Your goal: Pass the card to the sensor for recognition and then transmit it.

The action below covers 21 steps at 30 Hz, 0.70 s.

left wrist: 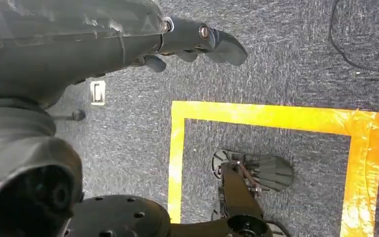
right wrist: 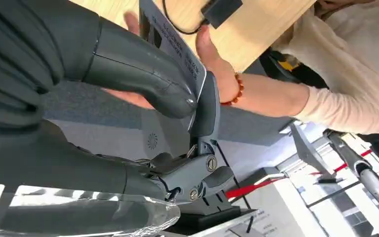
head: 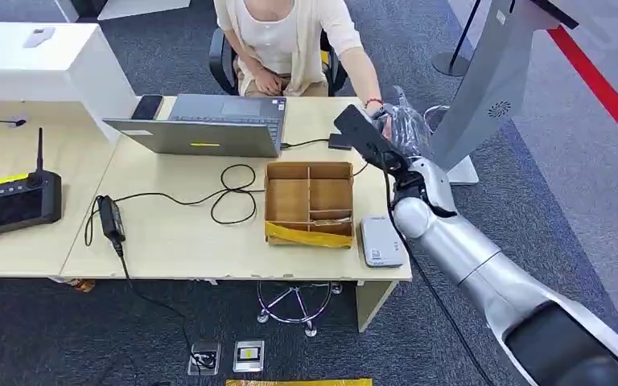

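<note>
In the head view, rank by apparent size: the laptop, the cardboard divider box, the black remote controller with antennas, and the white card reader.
Largest to smallest as they look:
1. laptop
2. cardboard divider box
3. black remote controller, close to the box once its antennas are counted, so that order is unsure
4. white card reader

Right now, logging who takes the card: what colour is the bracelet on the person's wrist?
Red-orange beads: the bracelet shows best in the right wrist view.
</note>
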### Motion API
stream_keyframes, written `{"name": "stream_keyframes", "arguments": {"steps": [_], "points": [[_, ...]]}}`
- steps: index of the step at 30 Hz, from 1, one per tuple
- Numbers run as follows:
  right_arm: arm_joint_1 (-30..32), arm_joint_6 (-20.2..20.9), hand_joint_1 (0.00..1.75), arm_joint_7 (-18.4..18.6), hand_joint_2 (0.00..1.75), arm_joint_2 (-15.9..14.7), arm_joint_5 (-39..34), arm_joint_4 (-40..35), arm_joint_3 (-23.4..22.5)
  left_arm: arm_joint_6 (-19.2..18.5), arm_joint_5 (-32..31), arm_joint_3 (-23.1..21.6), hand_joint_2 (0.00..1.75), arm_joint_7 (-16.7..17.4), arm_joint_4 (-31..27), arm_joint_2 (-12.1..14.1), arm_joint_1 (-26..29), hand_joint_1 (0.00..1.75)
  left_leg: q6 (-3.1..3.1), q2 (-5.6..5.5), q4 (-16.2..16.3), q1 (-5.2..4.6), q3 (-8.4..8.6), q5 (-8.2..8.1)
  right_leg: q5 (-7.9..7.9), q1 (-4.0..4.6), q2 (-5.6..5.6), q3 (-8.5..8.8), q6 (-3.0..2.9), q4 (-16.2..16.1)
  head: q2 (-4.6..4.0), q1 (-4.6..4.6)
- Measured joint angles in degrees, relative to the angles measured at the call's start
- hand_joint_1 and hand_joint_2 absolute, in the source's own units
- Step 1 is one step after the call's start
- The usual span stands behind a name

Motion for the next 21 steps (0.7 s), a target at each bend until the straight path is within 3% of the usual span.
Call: {"name": "stream_keyframes", "arguments": {"steps": [13,14,15,21], "points": [[-0.35,1.33,1.75,0.68,1.75,0.33,2.01,1.31,0.0,0.07,0.33,0.0,0.0,0.0,0.0,-0.59,0.28,0.0,0.0,0.0,0.0,0.0,0.01,0.0,0.0,0.0,0.01,0.0,0.0,0.0,0.0,0.0],[-0.36,1.46,0.02,0.7,1.75,0.44,2.03,1.35,0.02,0.07,0.37,0.0,0.0,0.0,0.0,-0.59,0.29,0.0,0.0,0.0,0.0,0.0,0.01,0.0,0.0,0.0,0.01,0.0,0.0,0.0,0.0,0.0],[-0.38,1.49,0.0,0.72,0.0,0.5,2.03,1.44,0.02,0.07,0.39,0.02,0.0,0.0,0.0,-0.59,0.3,0.0,0.0,0.0,0.0,0.0,0.01,0.0,0.0,0.0,0.01,-0.01,0.0,0.0,0.0,0.0],[-0.39,0.68,0.0,-1.83,0.0,0.81,1.64,1.84,0.02,0.17,0.79,0.07,0.0,-0.13,0.0,-0.61,0.52,0.0,0.0,0.0,0.0,0.0,0.01,0.0,0.0,0.0,0.02,-0.01,0.0,0.0,0.0,0.0]]}}
